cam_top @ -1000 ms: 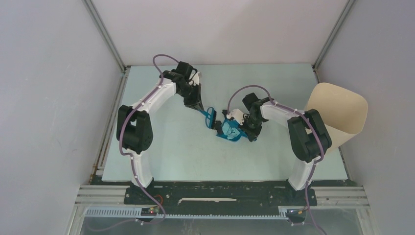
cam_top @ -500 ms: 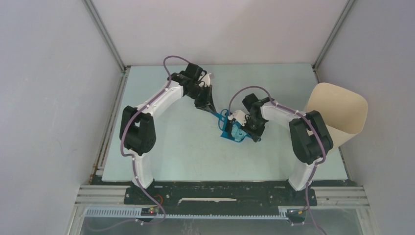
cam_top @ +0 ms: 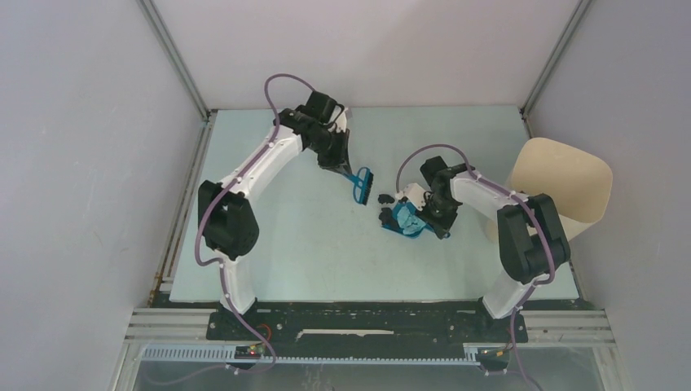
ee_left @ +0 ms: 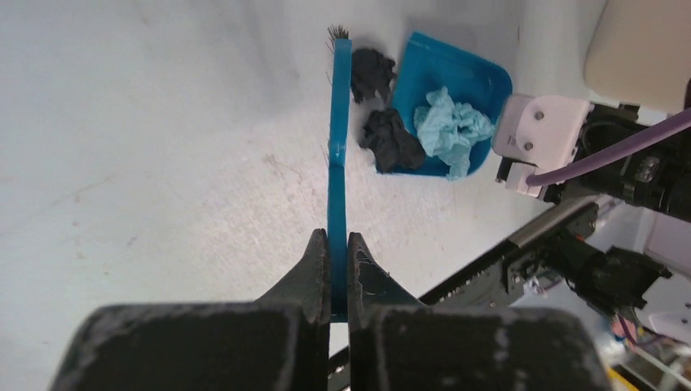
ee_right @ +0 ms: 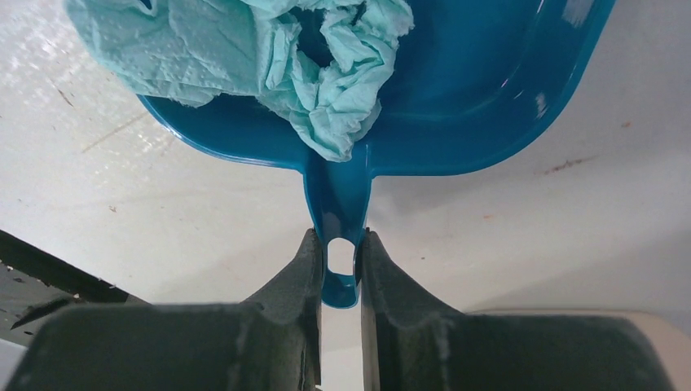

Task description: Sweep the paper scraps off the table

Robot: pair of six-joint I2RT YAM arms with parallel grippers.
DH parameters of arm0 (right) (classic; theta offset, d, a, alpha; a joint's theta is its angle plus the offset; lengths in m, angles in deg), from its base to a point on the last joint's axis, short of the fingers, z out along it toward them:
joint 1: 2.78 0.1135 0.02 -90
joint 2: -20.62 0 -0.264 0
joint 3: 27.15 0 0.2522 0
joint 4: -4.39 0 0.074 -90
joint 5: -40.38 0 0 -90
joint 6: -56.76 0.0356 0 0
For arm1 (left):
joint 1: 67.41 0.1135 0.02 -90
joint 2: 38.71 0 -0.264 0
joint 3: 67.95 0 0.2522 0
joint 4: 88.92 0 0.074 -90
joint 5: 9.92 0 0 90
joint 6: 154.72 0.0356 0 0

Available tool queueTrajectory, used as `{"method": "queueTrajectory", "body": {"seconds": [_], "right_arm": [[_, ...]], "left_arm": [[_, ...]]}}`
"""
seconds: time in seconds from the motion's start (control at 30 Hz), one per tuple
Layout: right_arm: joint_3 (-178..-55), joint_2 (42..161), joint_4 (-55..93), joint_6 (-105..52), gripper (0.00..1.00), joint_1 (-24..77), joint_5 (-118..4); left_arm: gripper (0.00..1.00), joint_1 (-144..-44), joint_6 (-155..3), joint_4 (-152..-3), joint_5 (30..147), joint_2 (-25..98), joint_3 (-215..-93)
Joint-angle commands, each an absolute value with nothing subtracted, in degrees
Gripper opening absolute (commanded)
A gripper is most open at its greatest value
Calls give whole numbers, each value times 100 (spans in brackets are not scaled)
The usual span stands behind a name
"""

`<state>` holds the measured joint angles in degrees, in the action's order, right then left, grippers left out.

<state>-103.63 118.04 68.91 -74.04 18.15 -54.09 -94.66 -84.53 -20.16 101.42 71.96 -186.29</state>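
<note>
My left gripper (cam_top: 340, 165) is shut on the handle of the blue hand brush (cam_top: 361, 186), whose head hangs apart from the blue dustpan (cam_top: 405, 221), up and to its left. In the left wrist view the gripper (ee_left: 337, 252) pinches the brush handle (ee_left: 338, 147). The dustpan (ee_left: 446, 77) holds a light blue paper scrap (ee_left: 452, 126) and a black scrap (ee_left: 391, 140). Another black scrap (ee_left: 371, 72) lies at the pan's lip. My right gripper (ee_right: 341, 244) is shut on the dustpan handle (ee_right: 338, 204), and the light blue scrap (ee_right: 269, 49) lies in the pan.
The pale green table (cam_top: 269, 244) carries the dustpan. The tall beige bin (cam_top: 562, 191) stands on the table at its right edge, right of my right arm. Grey frame rails run along the table's sides and near edge.
My left gripper swept the brush to the dustpan, then drew it back up and to the left. My right gripper has shifted the dustpan a little to the right.
</note>
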Motion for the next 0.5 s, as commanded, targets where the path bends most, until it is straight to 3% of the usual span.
{"method": "queueTrajectory", "body": {"seconds": [0.0,0.2,0.47], "right_arm": [[-10339,11506,7036,-7533,12,1652,-5358],[-10320,11479,7180,-7508,12,1607,-5375],[-10310,11456,7257,-7531,12,1614,-5278]], "left_arm": [[0,-9457,-8218,-1729,9427,7202,-19473],[0,-9457,-7855,-584,8671,8817,-21942],[0,-9462,-7803,-621,9251,9205,-21697]]}}
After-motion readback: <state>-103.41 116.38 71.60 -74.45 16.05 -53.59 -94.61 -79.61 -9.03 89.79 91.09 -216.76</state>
